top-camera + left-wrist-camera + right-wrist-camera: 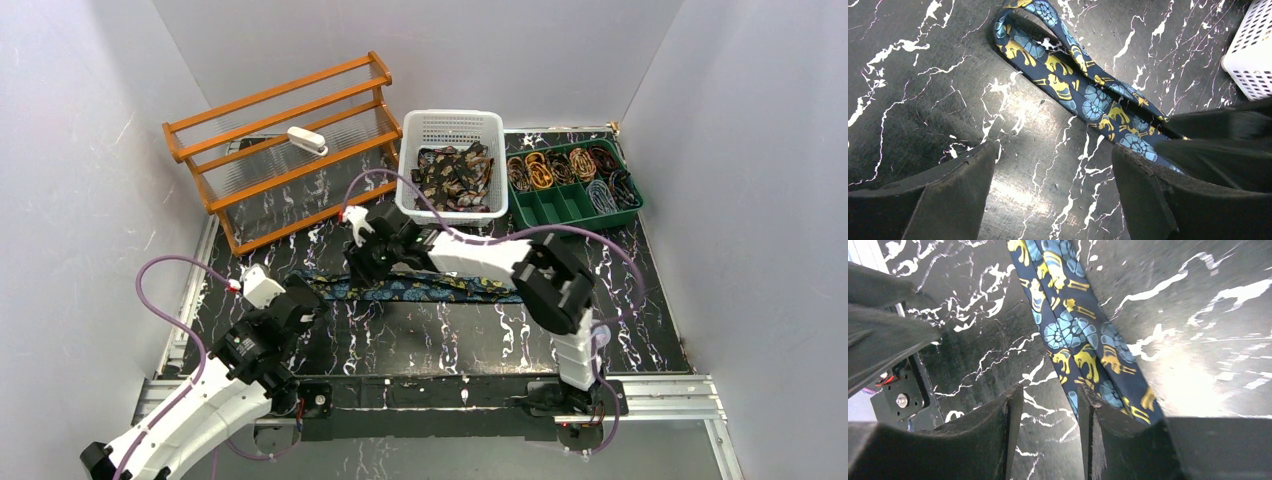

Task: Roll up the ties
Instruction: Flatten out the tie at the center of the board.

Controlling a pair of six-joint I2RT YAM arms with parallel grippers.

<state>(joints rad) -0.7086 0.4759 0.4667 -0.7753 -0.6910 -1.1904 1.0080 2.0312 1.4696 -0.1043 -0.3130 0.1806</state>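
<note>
The tie (420, 288), dark blue with light-blue flowers and gold animals, lies flat across the middle of the table (450, 340). It runs left to right and is folded into 2 layers, with the fold at its left end. The left gripper (1053, 155) hovers at that folded end, slightly to the near side, jaws spread wide with only bare table between them. The right gripper (1050, 390) hangs low over the strip a little further right. Its jaws are narrowly parted, with bare table in the gap, and the tie passes under one finger (1118, 440) rather than between the 2. Neither gripper holds anything.

The main risk is a missed or partial pinch. If the right jaws close where they stand, they would likely catch nothing, or only 1 edge, and drag the layers askew. The fabric looks slippery, so the 2 layers could slide apart and any roll could come out crooked. The 2 grippers are also close together at this end and could knock each other. The white basket (452, 125) of loose ties and the green tray (570, 203) of coiled ones sit well apart at the far side.
</note>
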